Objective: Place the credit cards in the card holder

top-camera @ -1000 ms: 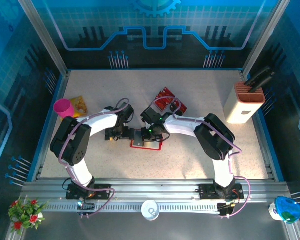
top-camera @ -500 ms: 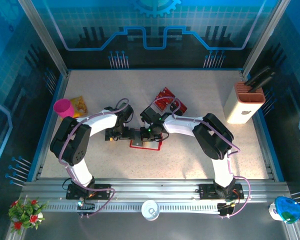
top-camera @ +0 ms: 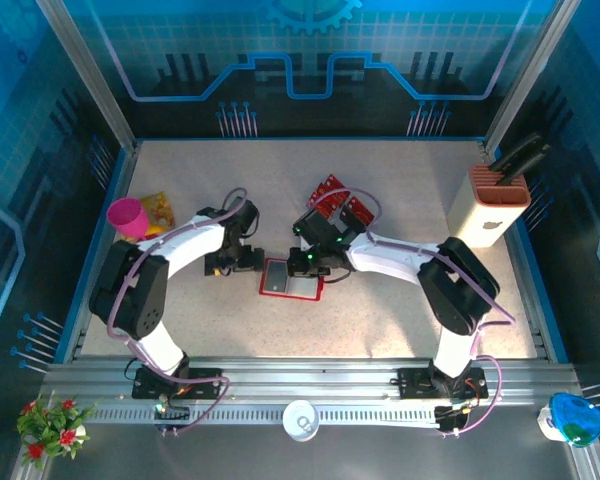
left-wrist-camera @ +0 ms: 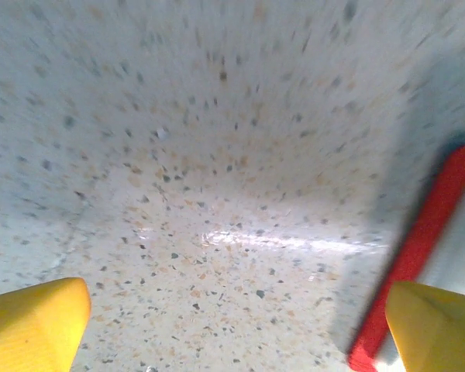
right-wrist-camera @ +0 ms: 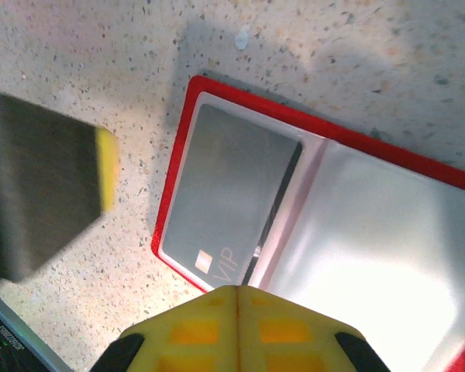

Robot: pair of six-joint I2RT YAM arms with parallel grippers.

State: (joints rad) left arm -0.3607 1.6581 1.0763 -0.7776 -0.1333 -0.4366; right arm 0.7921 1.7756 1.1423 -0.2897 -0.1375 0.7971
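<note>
Speckled pale bench point(top-camera: 380, 310) inside a blue-walled enclosure, with both arms reaching in from the near rail.

1. Pink cup point(top-camera: 126, 215) and yellow packet point(top-camera: 158, 207): at the bench's left edge, well to the left of the left end effector.
2. Left end effector point(top-camera: 250, 262): released, its yellow fingertips point(left-wrist-camera: 32, 325) spread wide over bare bench. It grasps nothing. In the left wrist view the card holder's red rim point(left-wrist-camera: 428, 252) lies just inside the right-hand fingertip.
3. Card holder point(top-camera: 291, 279): lies open and flat on the bench between the two end effectors, just right of the left one. It has a red border and a pale inside.
4. Grey VIP card point(right-wrist-camera: 225, 194): lies in the holder's left half, with a dark stripe along its right side. The right half point(right-wrist-camera: 372, 271) reads as a bare pale panel under glare.
5. Right end effector point(top-camera: 302, 266): clenched, with its yellow pads point(right-wrist-camera: 236, 325) pressed together and nothing visible between them. It hangs over the holder's far edge. A dark finger with a yellow pad point(right-wrist-camera: 39, 194) stands to its left, beside the holder's rim.
6. Credit cards point(top-camera: 329, 189): a red and black cluster on the bench, beyond the right end effector and partly covered by that arm.
7. Beige slotted block point(top-camera: 490, 205): upright at the bench's right edge with dark handles in its slots, well to the right of the right end effector.
</note>
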